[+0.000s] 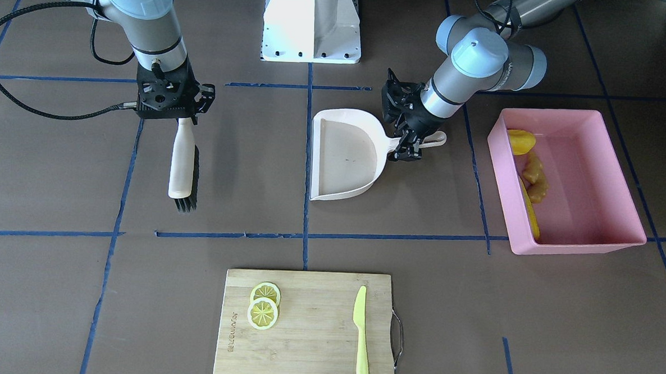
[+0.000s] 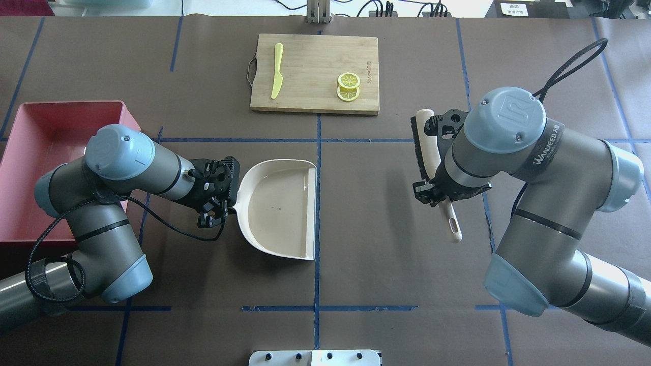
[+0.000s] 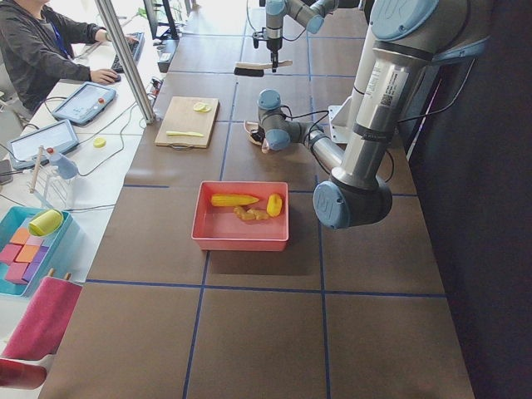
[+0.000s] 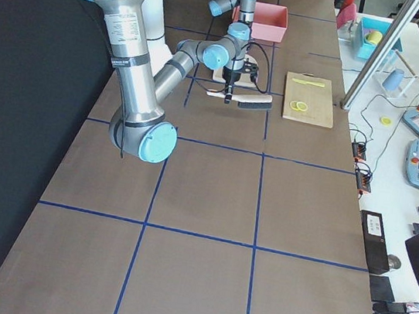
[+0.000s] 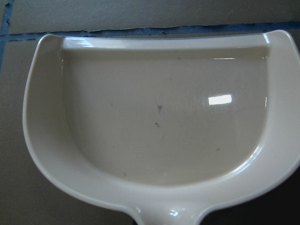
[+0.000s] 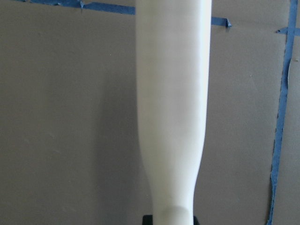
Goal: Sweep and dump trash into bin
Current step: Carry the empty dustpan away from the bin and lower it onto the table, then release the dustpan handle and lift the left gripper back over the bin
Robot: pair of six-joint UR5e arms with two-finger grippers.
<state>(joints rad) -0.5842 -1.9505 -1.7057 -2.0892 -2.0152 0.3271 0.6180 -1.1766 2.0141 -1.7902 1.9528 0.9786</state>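
Note:
The trash lies inside the pink bin (image 1: 578, 245): a corn cob (image 1: 531, 210), a ginger root (image 1: 536, 176) and a potato-like lump (image 1: 520, 142). The exterior left view shows the same three pieces in the bin (image 3: 241, 241). Mid-table, the beige dustpan (image 1: 345, 154) rests flat, and its tray (image 5: 159, 122) holds nothing. My left gripper (image 1: 410, 148) is opening at the dustpan's handle. My right gripper (image 1: 185, 119) is shut on the handle of a brush (image 1: 181, 163), held level just above the table with its black bristles on one side.
A wooden cutting board (image 1: 315, 343) with two lemon slices (image 1: 263, 307) and a yellow-green knife (image 1: 361, 334) lies at the table's far side from the robot. The white robot base (image 1: 312, 23) stands between the arms. A person sits at a desk (image 3: 50, 91) beyond the table.

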